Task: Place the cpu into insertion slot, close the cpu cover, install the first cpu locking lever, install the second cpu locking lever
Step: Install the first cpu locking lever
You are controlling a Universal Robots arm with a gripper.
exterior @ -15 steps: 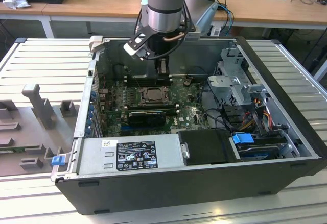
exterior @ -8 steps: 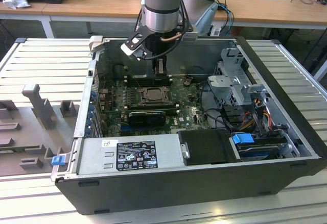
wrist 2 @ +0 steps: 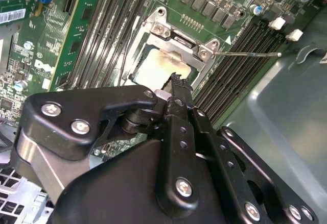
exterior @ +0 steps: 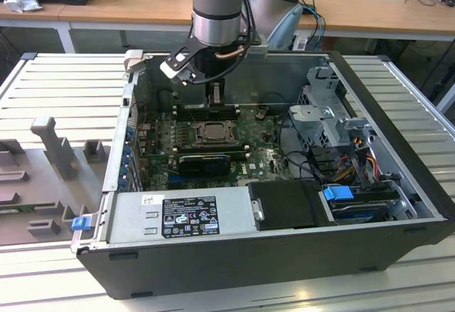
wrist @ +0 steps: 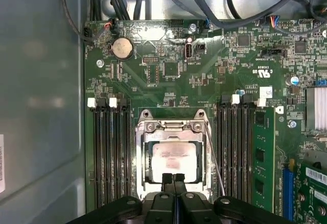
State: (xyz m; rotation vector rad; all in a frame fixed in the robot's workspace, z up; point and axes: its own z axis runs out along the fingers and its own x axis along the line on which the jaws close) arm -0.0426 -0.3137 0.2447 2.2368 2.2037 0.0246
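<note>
The tool [wrist: 172, 179] is closed, its two black fingertips pressed together with no gap, and nothing can be seen held between them. It hangs inside the open computer case [exterior: 398, 205], which lies on a slatted metal worktop [exterior: 64, 84].

The tips sit just over one edge of the chip [wrist: 172, 160]; whether they touch it cannot be told. The chip lies flat in the socket [exterior: 190, 133] on the green circuit board [wrist: 168, 68], with its pale face up. The cover plate [wrist: 140, 163] is down around it, and the chip shows through the plate's square window.

In the second wrist view the tool [wrist 2: 176, 83] points at the same edge of the chip [wrist 2: 158, 66]. A thin metal lever [wrist 2: 245, 54] slants away from one corner of the socket over the long black memory slots [wrist 2: 240, 66].
</note>
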